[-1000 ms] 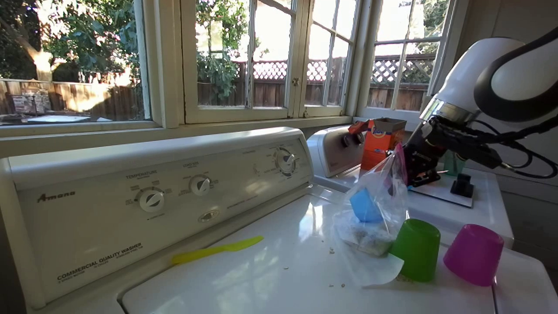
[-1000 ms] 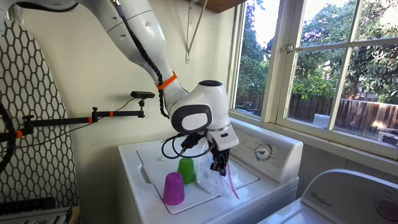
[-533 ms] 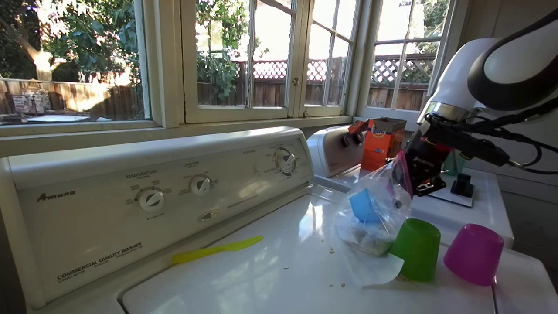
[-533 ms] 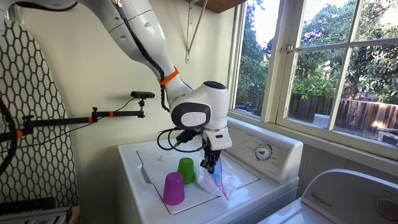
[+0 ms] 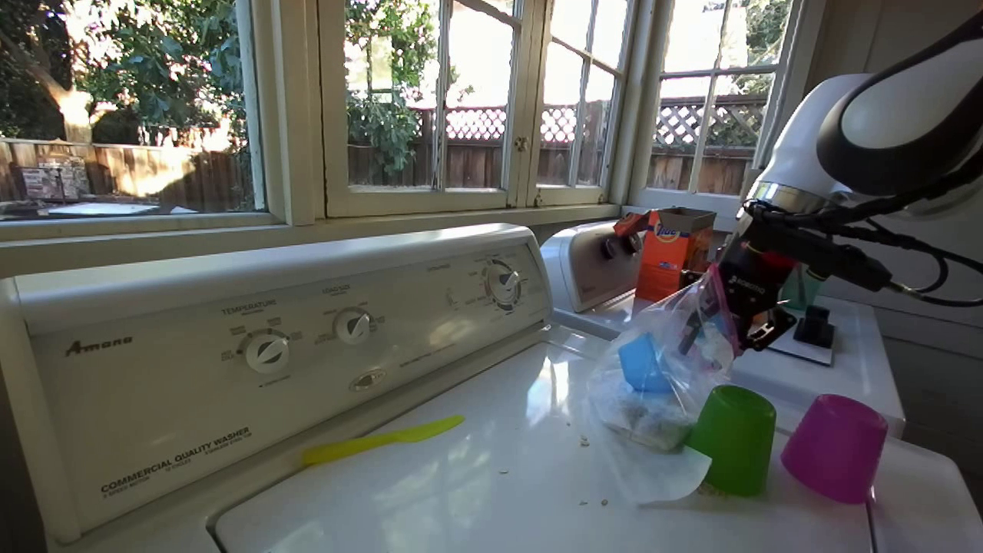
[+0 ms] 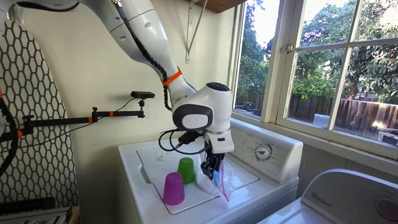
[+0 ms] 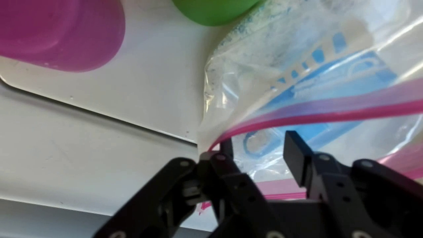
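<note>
My gripper (image 7: 259, 148) is open over the washer lid, its fingers at the mouth of a clear zip bag (image 7: 231, 79) with pink zip edges. A blue scoop (image 7: 312, 129) lies inside the bag. Its looped handle end shows between and beyond my fingers in the wrist view, and nothing is clamped there. The bag's pink edge passes close to the left finger; whether they touch is unclear. In both exterior views the gripper (image 6: 210, 170) (image 5: 729, 338) is at the bag (image 6: 205, 183) (image 5: 614, 415). White powder fills the bag's bottom.
Upside-down green (image 5: 733, 442) and magenta (image 5: 835, 449) cups stand beside the bag. A yellow knife-shaped utensil (image 5: 384, 439) lies near the washer's control panel (image 5: 307, 346). An orange Tide box (image 5: 670, 253) stands behind on the neighbouring machine. Small crumbs dot the lid.
My gripper has moved toward the cups, then slightly lower and back. The bag's pink mouth has shifted with it and looks wider open. The cups have not moved.
</note>
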Available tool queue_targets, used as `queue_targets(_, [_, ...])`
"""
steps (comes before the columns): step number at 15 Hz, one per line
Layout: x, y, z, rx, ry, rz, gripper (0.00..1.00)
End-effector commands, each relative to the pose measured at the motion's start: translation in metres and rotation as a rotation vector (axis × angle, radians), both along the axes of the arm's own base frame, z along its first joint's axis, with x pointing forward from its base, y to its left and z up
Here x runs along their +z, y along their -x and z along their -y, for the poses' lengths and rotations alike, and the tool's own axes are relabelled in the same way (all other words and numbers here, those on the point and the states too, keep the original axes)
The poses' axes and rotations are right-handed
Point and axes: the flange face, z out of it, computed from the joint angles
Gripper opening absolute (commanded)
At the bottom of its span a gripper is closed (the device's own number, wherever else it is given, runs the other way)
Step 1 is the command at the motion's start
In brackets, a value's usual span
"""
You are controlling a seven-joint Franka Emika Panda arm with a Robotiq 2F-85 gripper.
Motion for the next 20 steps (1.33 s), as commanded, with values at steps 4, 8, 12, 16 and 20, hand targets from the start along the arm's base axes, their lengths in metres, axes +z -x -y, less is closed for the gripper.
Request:
queue_targets(4, [-0.021,0.000,-0.003,-0.043,-0.019,-0.041,0.99])
queue_targets(8, [-0.032,0.001,0.000,-0.085,-0.032,-0.065,1.00])
queue_targets(12, [-0.037,-0.001,0.000,-0.135,-0.074,-0.088,1.00])
queue_targets(16, [-0.034,-0.005,0.004,-0.219,-0.124,-0.064,1.00])
queue_targets(20, [-0.037,-0.009,0.006,-0.259,-0.146,-0.062,1.00])
